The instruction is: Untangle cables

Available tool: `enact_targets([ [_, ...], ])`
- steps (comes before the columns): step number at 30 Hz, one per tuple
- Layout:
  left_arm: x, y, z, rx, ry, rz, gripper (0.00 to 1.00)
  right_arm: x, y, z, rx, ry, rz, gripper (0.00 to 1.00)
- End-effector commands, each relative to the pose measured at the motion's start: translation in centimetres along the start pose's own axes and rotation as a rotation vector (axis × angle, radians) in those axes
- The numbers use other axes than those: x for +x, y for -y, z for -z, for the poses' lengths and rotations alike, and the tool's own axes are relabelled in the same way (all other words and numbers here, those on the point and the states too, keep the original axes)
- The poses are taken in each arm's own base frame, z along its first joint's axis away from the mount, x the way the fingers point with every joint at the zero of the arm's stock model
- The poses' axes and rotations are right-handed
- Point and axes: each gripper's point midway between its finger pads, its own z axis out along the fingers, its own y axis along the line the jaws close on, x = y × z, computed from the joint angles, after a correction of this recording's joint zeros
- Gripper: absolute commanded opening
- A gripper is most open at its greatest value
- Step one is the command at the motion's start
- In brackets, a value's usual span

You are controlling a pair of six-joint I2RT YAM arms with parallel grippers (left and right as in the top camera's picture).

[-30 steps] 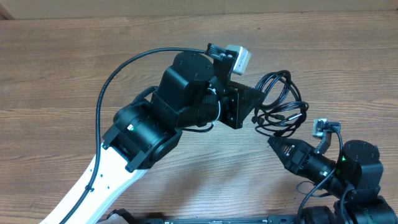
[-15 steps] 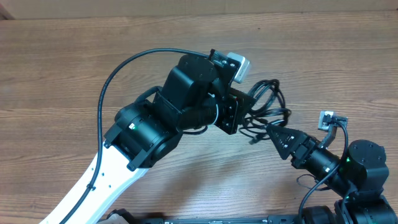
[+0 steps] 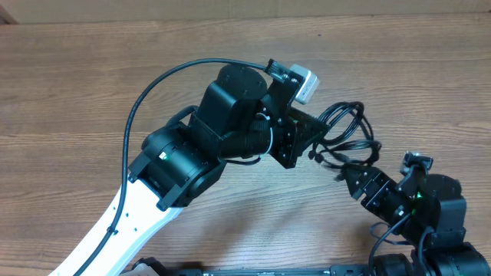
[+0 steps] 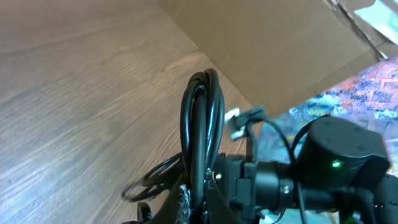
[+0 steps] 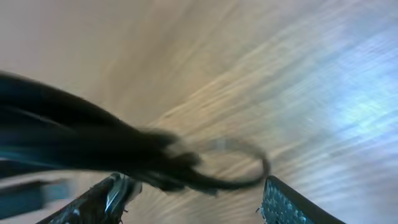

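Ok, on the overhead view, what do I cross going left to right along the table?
left arm → cables → right arm

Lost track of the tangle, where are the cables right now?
Overhead view, right of centre: the cables are held by the left gripper, with the open right gripper right beside them.

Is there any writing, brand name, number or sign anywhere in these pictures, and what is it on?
No text can be read anywhere.
White block on the left arm's wrist: no legible marking.
Black arm housing: no lettering; the other arm shows only a green light.
Patterned sheet beyond the cardboard wall: colour blotches, too blurred for words.
Cables: no label to be made out.
Right wrist view: blurred throughout.
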Motion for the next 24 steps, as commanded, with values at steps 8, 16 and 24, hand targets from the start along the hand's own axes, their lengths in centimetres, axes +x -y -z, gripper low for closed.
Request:
enact_targets([
  [8,-2.4,-2.0,0.9,-0.159,0.114,-0.041,0.04,0.5,0.8,0.5,0.045,-0.02,-0.014,0.71],
  [16,-1.6,-3.1,1.1,-0.214,0.086,-0.022,0.04,-0.7,-0.4,0.5,-0.004,0.03,0.049,0.75],
  [24,-0.8,-1.1,0.7,-0.096,0.039,-0.024,0.04,-3.0,-1.1,0.7,-0.013,0.137,0.101,0.8],
])
